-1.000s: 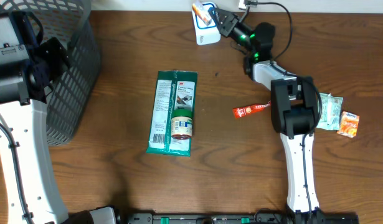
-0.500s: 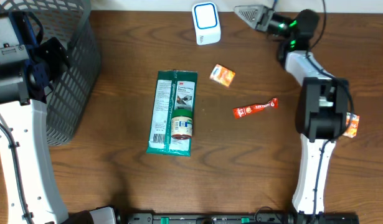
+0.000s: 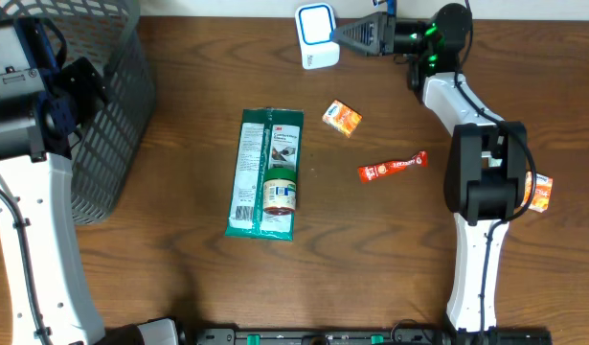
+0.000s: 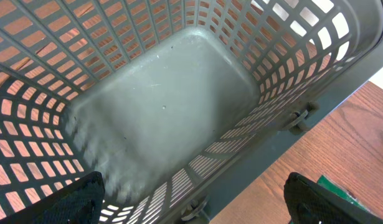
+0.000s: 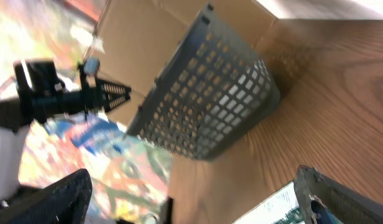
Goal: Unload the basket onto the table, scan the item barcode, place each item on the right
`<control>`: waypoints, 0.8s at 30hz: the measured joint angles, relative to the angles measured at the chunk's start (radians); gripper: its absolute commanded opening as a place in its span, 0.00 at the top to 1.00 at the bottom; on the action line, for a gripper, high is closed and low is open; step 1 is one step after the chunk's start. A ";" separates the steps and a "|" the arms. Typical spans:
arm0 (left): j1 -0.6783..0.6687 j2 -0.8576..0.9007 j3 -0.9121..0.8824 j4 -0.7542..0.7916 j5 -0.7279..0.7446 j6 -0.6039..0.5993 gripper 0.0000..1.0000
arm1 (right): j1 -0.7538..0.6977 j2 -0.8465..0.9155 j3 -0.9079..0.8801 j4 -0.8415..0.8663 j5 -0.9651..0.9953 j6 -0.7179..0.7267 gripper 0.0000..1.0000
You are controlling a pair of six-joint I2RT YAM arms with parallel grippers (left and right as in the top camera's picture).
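At the far edge of the table [image 3: 179, 278], right gripper [image 3: 338, 35] is held level, well above the height of the white barcode scanner [image 3: 316, 36], tips pointing its way. The wrist view shows its fingers spread wide with nothing between them, so it's empty.

Likely scan item is the small orange box [image 3: 342, 117]. It lies flat on the wood, near the scanner and apart from the gripper, so nothing is presented to the scanner window right now. Can't read which face carries the barcode.

Left gripper [image 4: 191, 202] hangs over the grey mesh basket [image 3: 112, 125], fingers wide apart and empty, and the basket has nothing in it. Looks like a parked pose at the drop-off for scanned items.

Other stock waits mid-table:
- a red sachet [image 3: 392, 168]
- a green 3M pack [image 3: 256, 172] with a small jar [image 3: 280, 192] lying on it

My read is that the scan isn't done. Next the box needs a regrasp, barcode face turned to the scanner.
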 measured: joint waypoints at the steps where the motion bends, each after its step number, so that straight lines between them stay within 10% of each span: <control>1: 0.000 0.000 0.000 0.000 0.000 0.000 0.07 | -0.003 0.000 0.000 -0.033 0.018 0.006 0.01; 9: 0.000 0.000 0.000 0.000 0.000 0.000 0.08 | -0.056 -0.002 -0.002 -0.581 0.161 -0.158 0.01; 15: 0.000 0.000 0.000 0.000 0.000 0.000 0.08 | -0.067 -0.094 -0.016 -1.524 0.509 -0.724 0.01; 24: 0.000 0.000 0.000 0.000 0.000 0.000 0.08 | 0.093 -0.384 0.001 -1.826 1.058 -1.406 0.01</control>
